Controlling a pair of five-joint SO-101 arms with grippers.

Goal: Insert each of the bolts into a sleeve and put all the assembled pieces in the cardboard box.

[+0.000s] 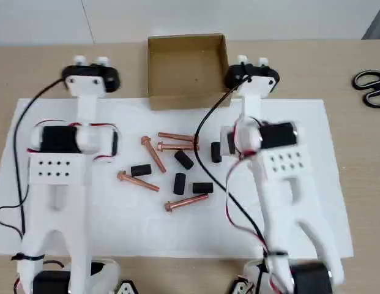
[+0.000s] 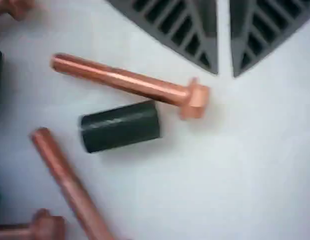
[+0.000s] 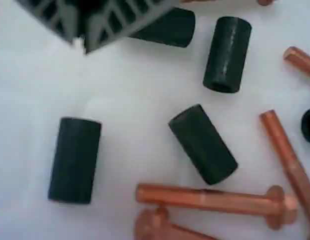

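Observation:
Several copper bolts and black sleeves lie loose on a white sheet (image 1: 287,233). In the left wrist view one bolt (image 2: 127,82) lies just above a sleeve (image 2: 120,126); these are the bolt (image 1: 137,181) and sleeve (image 1: 141,169) in the high view. My left gripper (image 2: 224,72) hovers beside that bolt's head, its jaws a narrow slit apart with nothing between them. My right gripper (image 3: 85,45) hangs shut above the sleeves, one sleeve (image 3: 164,27) partly under it, others (image 3: 75,160) (image 3: 202,144) nearby. The cardboard box (image 1: 186,70) stands empty at the back.
Scissors (image 1: 370,87) lie at the far right on the wooden table. The left arm (image 1: 79,141) and the right arm (image 1: 257,138) flank the scattered parts. Cables trail from both arms over the sheet.

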